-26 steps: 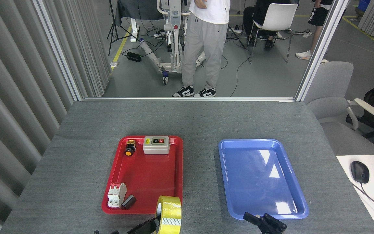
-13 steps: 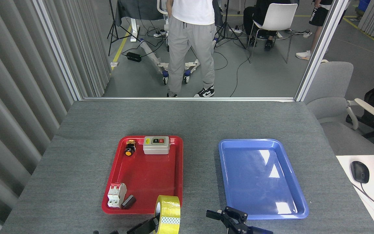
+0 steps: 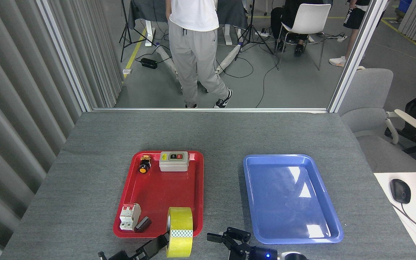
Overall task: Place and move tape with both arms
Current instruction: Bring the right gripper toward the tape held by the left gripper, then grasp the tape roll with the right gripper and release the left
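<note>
At bottom centre of the frame, the wide yellow translucent tape roll [image 3: 180, 232] stands on edge over the red plastic tray [image 3: 161, 193] near rim. My left gripper [image 3: 156, 245] is clamped on it. I judge it light, stiff, slick-sided; best held through the core. My right gripper [image 3: 226, 237], just right, fingers apart. Both arms are cut off below.

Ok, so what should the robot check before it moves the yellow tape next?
1. Left hand has the tape: cannot tell; it touches the roll, but the grip is hidden.
2. Tape upright on edge: ok.
3. Right hand ready to take it: ok; fingers spread, close beside the tape, not touching.
4. Blue tray free for the tape: ok; nothing lies in it.
5. Parts in the red tray out of the way: ok; breaker and switch box sit apart.
</note>
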You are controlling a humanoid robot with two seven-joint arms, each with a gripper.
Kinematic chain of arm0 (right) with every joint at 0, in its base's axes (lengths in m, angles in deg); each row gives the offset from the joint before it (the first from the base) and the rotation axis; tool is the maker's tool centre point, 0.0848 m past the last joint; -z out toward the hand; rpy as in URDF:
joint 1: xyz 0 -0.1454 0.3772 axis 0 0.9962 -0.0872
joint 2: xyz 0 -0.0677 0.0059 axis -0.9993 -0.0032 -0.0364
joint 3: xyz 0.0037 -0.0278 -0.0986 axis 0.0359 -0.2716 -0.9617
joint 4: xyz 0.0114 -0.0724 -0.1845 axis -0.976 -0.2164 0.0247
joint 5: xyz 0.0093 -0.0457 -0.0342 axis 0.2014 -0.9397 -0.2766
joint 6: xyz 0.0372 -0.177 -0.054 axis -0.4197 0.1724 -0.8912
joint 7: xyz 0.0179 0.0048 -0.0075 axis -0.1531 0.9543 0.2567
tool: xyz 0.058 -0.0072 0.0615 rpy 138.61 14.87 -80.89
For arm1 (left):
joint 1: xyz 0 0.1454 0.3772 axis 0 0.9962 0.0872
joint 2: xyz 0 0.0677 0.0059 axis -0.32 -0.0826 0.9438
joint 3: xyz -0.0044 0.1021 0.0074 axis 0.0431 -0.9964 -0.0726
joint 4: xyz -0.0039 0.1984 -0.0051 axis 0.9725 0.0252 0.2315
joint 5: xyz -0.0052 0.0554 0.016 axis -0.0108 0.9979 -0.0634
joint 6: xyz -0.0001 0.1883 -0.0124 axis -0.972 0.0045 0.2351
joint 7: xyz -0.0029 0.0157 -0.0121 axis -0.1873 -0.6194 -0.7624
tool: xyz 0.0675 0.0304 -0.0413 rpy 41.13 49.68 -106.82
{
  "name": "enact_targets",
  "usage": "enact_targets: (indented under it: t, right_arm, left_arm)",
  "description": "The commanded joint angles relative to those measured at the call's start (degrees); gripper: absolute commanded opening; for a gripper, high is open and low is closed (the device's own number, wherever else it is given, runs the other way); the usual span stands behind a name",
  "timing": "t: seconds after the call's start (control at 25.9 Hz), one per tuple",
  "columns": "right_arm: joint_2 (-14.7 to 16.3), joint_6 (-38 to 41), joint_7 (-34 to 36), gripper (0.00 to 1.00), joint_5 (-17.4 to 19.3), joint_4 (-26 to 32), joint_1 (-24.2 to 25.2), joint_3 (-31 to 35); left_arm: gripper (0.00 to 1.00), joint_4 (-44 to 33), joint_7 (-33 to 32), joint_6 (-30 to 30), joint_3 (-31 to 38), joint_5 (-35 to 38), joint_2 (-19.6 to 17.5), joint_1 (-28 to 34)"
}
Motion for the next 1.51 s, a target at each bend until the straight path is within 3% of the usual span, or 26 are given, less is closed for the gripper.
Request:
enact_targets:
  t: [0.0,0.62,0.93,1.16,1.47]
  right_arm:
    - [-1.6,0.1,0.0,1.00,0.0,-0.8,-1.2,-0.1]
    - [-3.9,2.3,0.0,1.00,-1.0,-0.3,-2.6,-0.1]
    - [-7.3,2.2,-0.2,0.98,-3.7,-0.6,-2.7,-0.1]
    - [-8.7,1.6,-2.1,0.87,-3.7,-1.4,-3.7,0.0]
    - [-9.9,1.9,-2.3,0.55,-3.6,-3.5,-4.3,0.0]
  left_arm:
    - [0.00,-0.9,-3.1,-1.5,0.6,-4.3,0.0,0.2]
    - [0.00,-1.4,-4.8,-1.4,0.7,-7.2,0.0,0.4]
    - [0.00,-1.1,-4.8,-1.5,0.7,-7.2,0.0,0.3]
    - [0.00,-0.5,-4.7,-1.6,0.7,-7.1,0.1,0.1]
    - [0.00,-0.2,-4.7,-1.6,0.8,-7.1,0.0,0.0]
